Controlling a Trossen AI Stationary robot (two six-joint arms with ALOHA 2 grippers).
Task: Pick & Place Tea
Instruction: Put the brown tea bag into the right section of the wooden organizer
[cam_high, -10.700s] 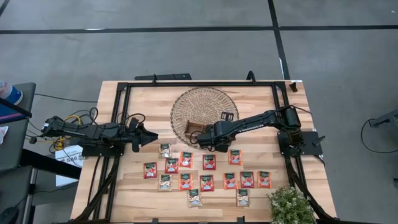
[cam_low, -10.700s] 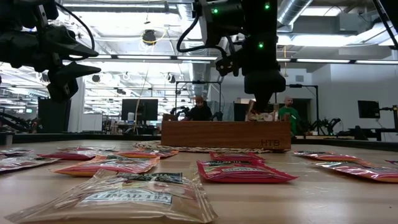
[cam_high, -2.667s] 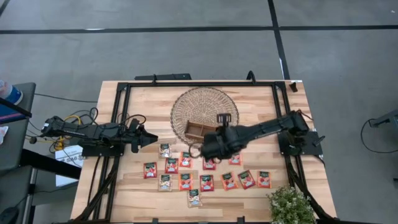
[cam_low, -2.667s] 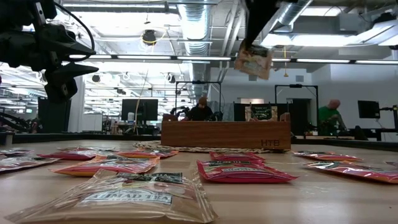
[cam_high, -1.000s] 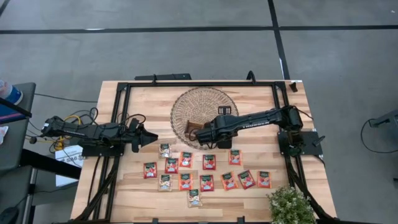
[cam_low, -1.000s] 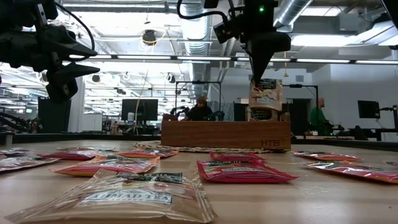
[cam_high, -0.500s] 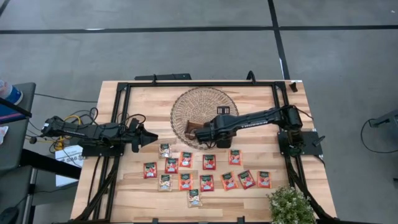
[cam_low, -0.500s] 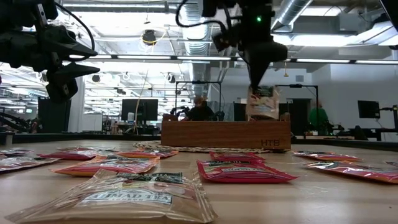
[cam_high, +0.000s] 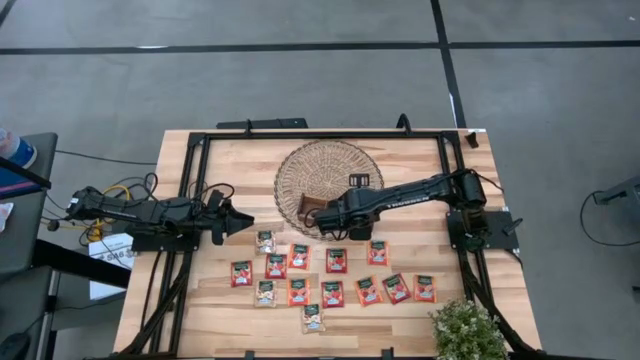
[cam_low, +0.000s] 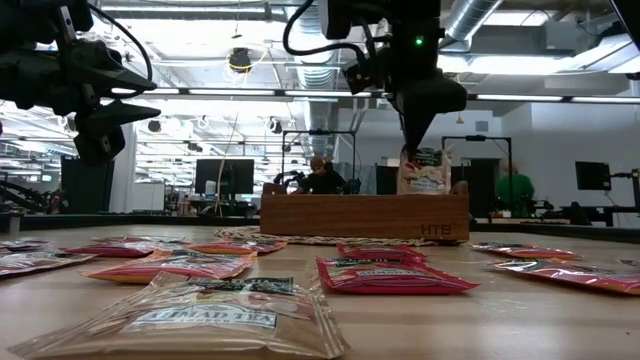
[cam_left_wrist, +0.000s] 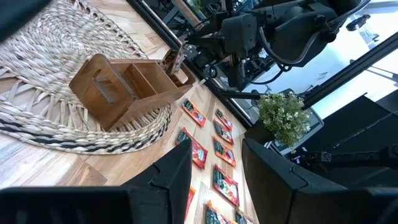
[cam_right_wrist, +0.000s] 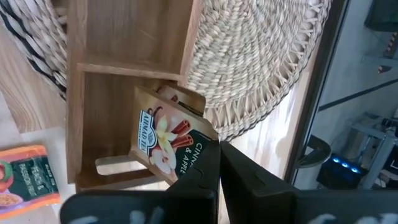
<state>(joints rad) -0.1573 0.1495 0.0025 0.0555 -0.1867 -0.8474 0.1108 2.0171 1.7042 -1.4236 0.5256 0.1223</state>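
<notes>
The left end effector (cam_high: 243, 220) hovers over the left part of the bench (cam_high: 410, 180), its dark fingers (cam_left_wrist: 177, 171) standing apart with nothing between them. It points toward the woven mat (cam_high: 300, 165) and touches none of the sachets.

On that round mat sits the wooden tray (cam_high: 308, 208). The right end effector (cam_high: 318, 212) hangs directly above the tray, clenched on a beige tea sachet (cam_right_wrist: 171, 140) by its top edge, so the sachet dangles straight down from the fingertips. In the low view the sachet (cam_low: 424, 172) has its lower part dipped behind the tray's front wall (cam_low: 365, 217) (its printed label stays visible above the rim). The right wrist view puts it inside one tray compartment, just beside a divider, slightly tilted.

Another sachet already stands in the tray behind the held one; the remaining tea sachets (cam_high: 336, 261) lie flat in loose rows on the bench below the mat, well apart from both end effectors. A small potted plant (cam_high: 467, 330) stands at the bench's lower right corner.
</notes>
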